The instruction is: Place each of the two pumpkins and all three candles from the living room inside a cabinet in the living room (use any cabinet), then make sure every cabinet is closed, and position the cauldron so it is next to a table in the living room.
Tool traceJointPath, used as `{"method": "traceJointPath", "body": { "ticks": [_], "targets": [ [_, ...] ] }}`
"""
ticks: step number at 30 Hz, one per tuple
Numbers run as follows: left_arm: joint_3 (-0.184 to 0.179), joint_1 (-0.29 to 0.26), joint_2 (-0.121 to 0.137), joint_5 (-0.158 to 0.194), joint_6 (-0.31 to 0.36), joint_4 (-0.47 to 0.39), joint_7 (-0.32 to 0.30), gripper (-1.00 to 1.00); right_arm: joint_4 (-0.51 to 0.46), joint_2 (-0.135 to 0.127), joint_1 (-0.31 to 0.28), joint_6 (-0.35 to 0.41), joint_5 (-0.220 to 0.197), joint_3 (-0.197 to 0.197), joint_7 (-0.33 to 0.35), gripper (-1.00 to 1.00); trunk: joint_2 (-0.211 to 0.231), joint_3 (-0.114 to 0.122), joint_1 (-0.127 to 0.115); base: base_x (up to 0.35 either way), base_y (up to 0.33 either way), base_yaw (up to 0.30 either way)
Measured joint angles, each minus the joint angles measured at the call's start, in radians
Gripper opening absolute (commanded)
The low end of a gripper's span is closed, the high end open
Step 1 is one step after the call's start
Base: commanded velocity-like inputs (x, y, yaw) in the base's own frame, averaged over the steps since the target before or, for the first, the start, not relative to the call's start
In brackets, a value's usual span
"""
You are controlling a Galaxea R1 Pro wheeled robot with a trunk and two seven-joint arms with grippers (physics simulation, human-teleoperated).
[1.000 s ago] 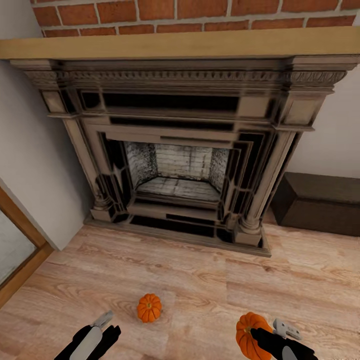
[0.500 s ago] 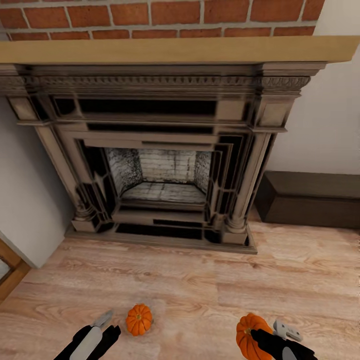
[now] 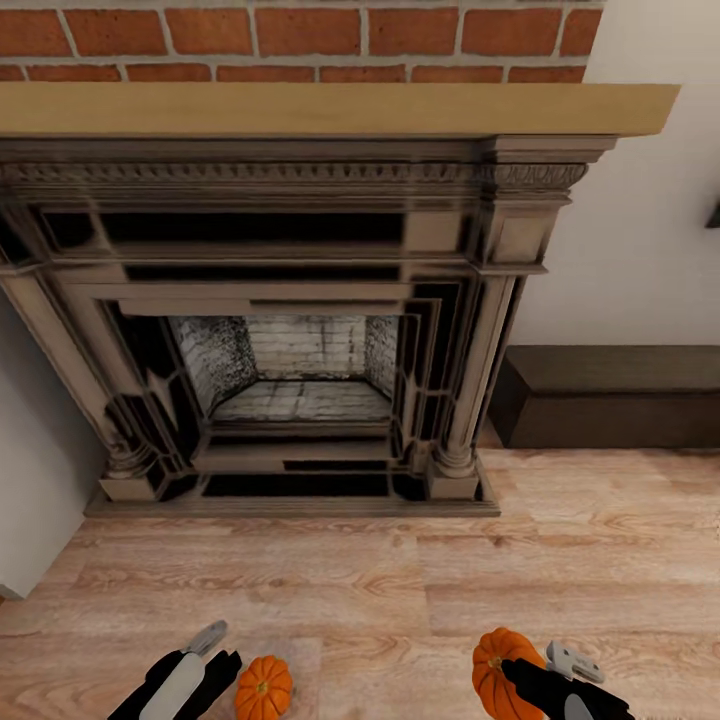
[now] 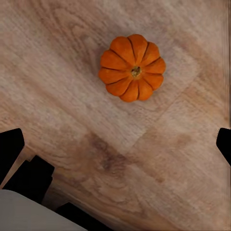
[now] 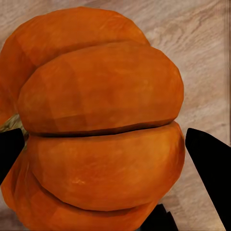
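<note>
Hovering over the wooden floor (image 3: 400, 590), the left gripper (image 3: 205, 655) has its fingers spread, a loose pumpkin (image 4: 132, 68) lying just beside it. Farther right, the right gripper (image 3: 545, 665) pinches a second pumpkin (image 5: 101, 130); the dark cabinet (image 3: 610, 395) stands beyond, beside the fireplace (image 3: 290, 300).

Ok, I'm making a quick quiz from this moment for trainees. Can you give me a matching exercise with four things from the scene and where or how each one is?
Things:
1. pumpkin in the right gripper
2. second pumpkin
3. cabinet
4. left gripper

States:
A. low, dark brown, against the wall right of the fireplace
B. open, holding nothing
C. lying free on the wooden floor
D. clamped between two black fingers, off the floor

Pairs: 1-D, 2-C, 3-A, 4-B
</note>
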Motion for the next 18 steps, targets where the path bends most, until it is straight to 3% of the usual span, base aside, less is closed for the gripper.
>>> {"method": "traceJointPath", "body": {
  "ticks": [8, 18],
  "targets": [
    [0.0, 0.0, 0.0, 0.0, -0.001, 0.0, 0.0, 1.0, 0.0, 0.0, 0.0, 0.001, 0.002, 0.0, -0.002, -1.0, 0.0, 0.008, 0.0, -0.082, -0.061, -0.096],
    [0.0, 0.0, 0.0, 0.0, -0.002, 0.0, 0.0, 1.0, 0.0, 0.001, 0.0, 0.002, 0.003, 0.0, -0.002, -1.0, 0.0, 0.009, 0.0, 0.088, -0.08, 0.019]
  ]
}}
